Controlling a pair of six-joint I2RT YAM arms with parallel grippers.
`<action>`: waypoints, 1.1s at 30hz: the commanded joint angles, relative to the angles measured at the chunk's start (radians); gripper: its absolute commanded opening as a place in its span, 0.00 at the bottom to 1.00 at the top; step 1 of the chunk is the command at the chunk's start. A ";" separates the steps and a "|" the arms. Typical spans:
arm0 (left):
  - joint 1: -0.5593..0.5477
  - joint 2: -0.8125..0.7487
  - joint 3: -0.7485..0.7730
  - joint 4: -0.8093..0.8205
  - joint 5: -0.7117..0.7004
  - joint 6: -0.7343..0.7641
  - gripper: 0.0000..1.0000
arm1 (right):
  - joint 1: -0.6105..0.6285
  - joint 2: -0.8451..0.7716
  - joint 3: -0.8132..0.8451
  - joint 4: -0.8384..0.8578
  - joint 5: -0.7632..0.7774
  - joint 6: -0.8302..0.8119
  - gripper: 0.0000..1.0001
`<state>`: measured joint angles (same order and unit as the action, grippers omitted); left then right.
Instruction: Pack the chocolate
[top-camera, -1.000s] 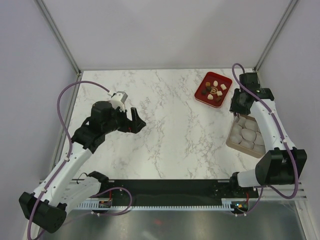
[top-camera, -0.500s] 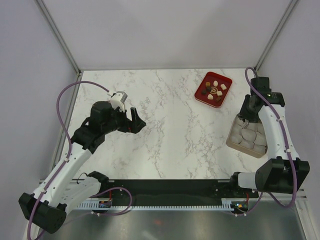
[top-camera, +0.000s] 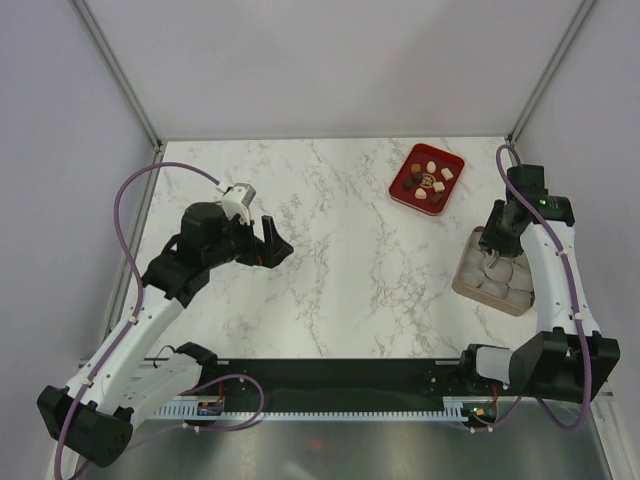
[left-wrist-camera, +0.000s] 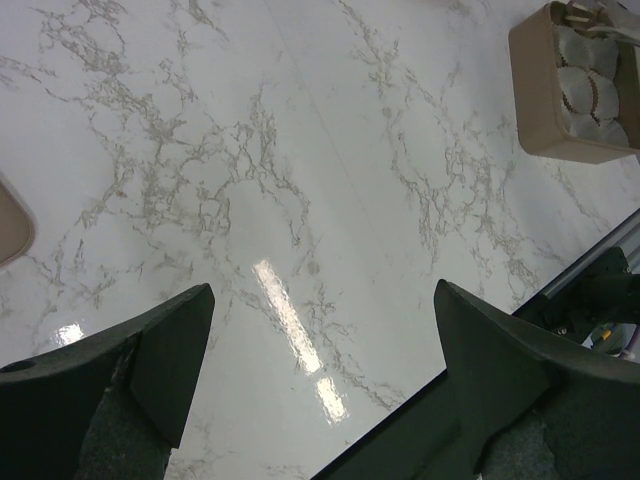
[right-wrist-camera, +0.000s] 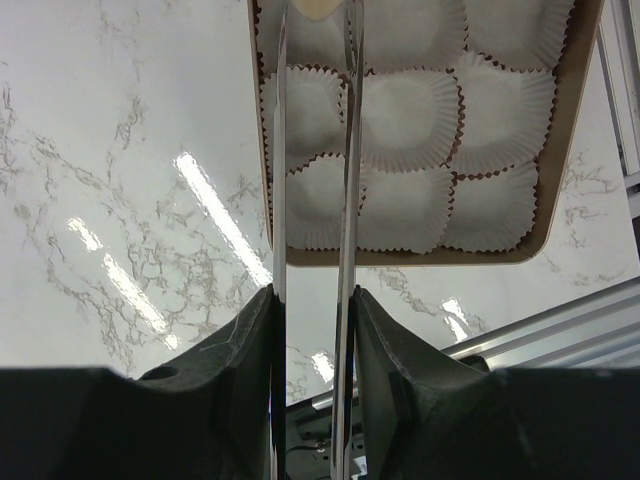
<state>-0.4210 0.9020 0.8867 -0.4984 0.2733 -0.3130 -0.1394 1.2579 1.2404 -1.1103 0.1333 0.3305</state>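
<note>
1. The table (top-camera: 340, 270) is carrying everything; the left gripper (top-camera: 272, 240) is hovering over it, fingers wide, gripping nothing.
2. The tan box (top-camera: 462, 284) is showing only empty paper cups (right-wrist-camera: 410, 110); packing is barely beginning.
3. The red tray (top-camera: 400, 192) is holding the chocolate (top-camera: 431, 167), unobstructed.
4. The right gripper (right-wrist-camera: 312, 300) is pinching tweezers (right-wrist-camera: 348, 150) over the box; I cannot tell whether their tips are carrying anything.

Top view: high behind the arm bases (top-camera: 185, 362), looking down on the whole marble table (top-camera: 340, 290). Left wrist: low, oblique across the tabletop toward the tan box (left-wrist-camera: 570, 150). Right wrist: close above that box, common to all three.
</note>
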 joint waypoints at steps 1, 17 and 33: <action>0.002 -0.021 -0.002 0.027 0.029 -0.014 0.99 | -0.005 -0.035 -0.010 0.013 -0.011 0.021 0.27; 0.002 -0.017 -0.006 0.027 0.023 -0.011 0.99 | -0.009 -0.038 -0.042 0.056 -0.026 0.022 0.37; 0.002 -0.015 -0.006 0.027 0.023 -0.009 0.99 | -0.019 -0.043 -0.016 0.058 -0.018 -0.002 0.49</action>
<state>-0.4210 0.8978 0.8829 -0.4984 0.2737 -0.3130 -0.1520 1.2423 1.1896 -1.0695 0.1062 0.3389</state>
